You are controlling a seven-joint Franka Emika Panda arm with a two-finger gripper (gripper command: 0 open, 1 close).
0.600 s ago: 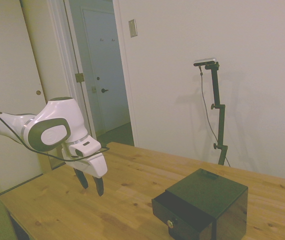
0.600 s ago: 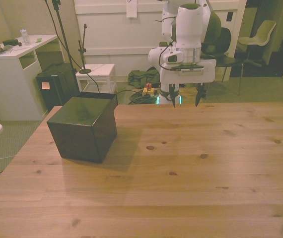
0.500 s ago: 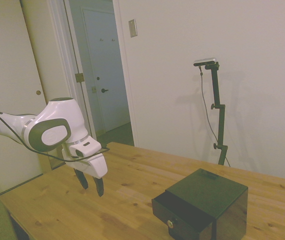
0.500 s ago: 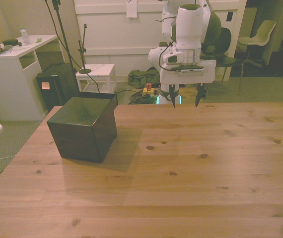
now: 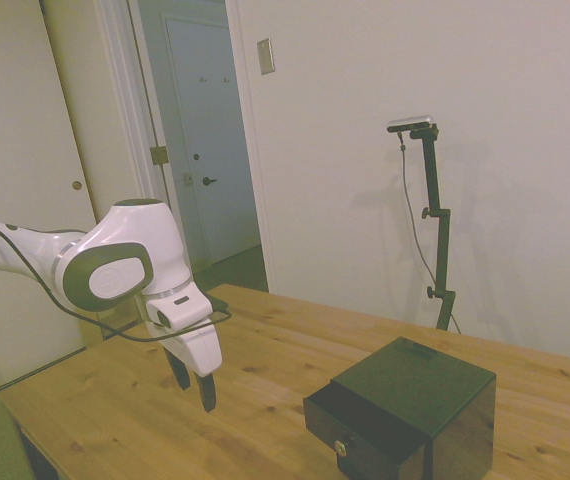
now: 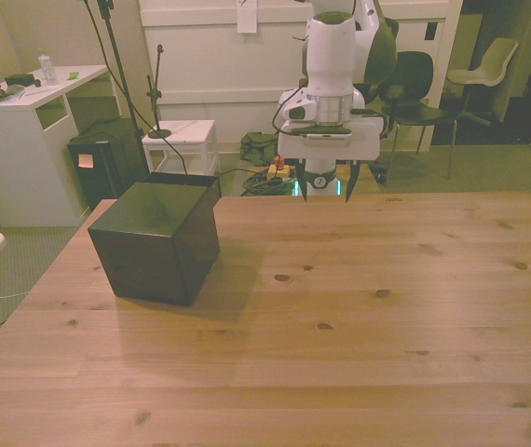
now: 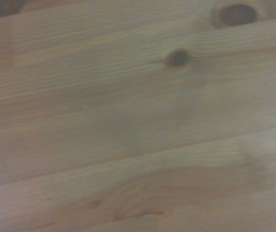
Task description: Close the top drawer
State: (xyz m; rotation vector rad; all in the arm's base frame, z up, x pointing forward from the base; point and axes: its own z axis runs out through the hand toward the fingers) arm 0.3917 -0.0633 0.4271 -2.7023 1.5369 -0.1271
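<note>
- Our hand (image 5: 194, 388) (image 6: 327, 190) hung above the wooden bench (image 5: 265, 400) (image 6: 359, 307) (image 7: 138, 125), fingers spread apart and holding nothing.
- The top drawer (image 5: 350, 432) stuck partway out of the black cabinet (image 5: 415, 400) (image 6: 156, 240), its brass knob (image 5: 340, 448) facing us in the side view.
- The hand was well apart from the cabinet, which sat toward the front view's left.

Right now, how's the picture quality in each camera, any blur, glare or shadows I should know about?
Side view: sharp, dim yellowish light; the top drawer reads dark, its brass knob showing plainly. Front view: sharp; the glossy cabinet reflects light on its top and casts a soft shadow on the table. Wrist view: soft and blurry, only wood grain and knots.
</note>
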